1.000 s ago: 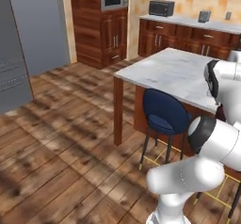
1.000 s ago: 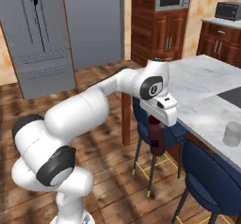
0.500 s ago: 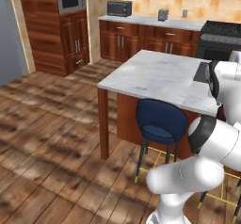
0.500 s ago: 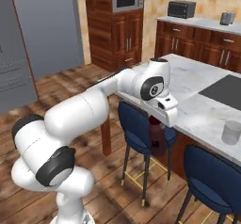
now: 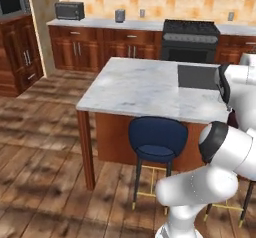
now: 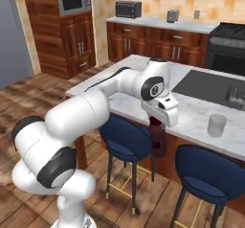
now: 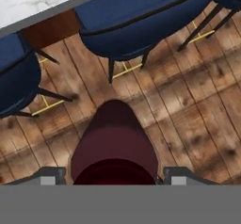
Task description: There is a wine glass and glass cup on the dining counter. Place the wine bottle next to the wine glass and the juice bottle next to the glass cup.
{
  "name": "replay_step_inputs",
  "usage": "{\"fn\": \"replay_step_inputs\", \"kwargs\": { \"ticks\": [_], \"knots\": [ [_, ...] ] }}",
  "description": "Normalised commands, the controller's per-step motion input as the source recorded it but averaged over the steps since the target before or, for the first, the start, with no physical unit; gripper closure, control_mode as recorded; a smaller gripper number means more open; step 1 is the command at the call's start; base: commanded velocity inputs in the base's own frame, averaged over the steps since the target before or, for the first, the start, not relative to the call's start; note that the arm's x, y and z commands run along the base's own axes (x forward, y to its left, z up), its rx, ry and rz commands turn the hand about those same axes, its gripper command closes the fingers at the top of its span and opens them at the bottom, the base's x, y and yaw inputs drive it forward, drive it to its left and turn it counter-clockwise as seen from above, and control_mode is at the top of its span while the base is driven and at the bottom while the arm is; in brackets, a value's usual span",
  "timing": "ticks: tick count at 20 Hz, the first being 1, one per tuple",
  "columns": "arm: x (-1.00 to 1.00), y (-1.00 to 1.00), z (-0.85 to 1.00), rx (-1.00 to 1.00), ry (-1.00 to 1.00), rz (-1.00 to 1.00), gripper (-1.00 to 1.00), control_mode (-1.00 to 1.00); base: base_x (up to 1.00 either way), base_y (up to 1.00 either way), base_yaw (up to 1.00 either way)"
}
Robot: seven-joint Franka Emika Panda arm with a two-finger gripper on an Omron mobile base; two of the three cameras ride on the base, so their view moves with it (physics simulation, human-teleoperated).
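My gripper (image 6: 159,119) is shut on the juice bottle (image 6: 158,139), a stubby dark maroon bottle that hangs below the hand, off the near edge of the dining counter (image 6: 191,109) and beside the blue stools. Looking down the hand, the juice bottle (image 7: 114,143) sits between the two fingertips (image 7: 48,176) of my gripper (image 7: 114,180), over wooden floor. The glass cup (image 6: 216,125), a short clear tumbler, stands on the marble top to the right of the gripper. From the left, the dining counter (image 5: 140,87) lies ahead. The wine glass and wine bottle are out of view.
A dark inset sink (image 6: 210,85) takes up the counter's far right part. Blue stools (image 6: 125,138) (image 6: 210,173) stand along the near edge, beside the bottle; another stool (image 5: 157,138) shows from the left. Wall cabinets, a stove (image 5: 190,39) and a microwave (image 6: 72,0) are behind.
The whole picture has shifted as the base moved: the fridge has left the view and the island now lies straight ahead. The gripper still holds the maroon bottle.
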Motion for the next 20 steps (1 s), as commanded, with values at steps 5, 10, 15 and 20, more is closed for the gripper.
{"fn": "replay_step_inputs", "kwargs": {
  "ticks": [5,10,15,20],
  "knots": [
    [0.0,0.0,0.0,0.0,0.0,0.0,1.0,1.0,0.59,0.18,-0.47],
    [0.0,0.0,0.0,0.0,0.0,0.0,1.0,1.0,0.73,0.33,-0.36],
    [0.0,0.0,0.0,0.0,0.0,0.0,1.0,1.0,0.72,0.37,-0.35],
    [0.0,0.0,0.0,0.0,0.0,0.0,1.0,1.0,0.67,0.33,-0.35]
  ]
}}
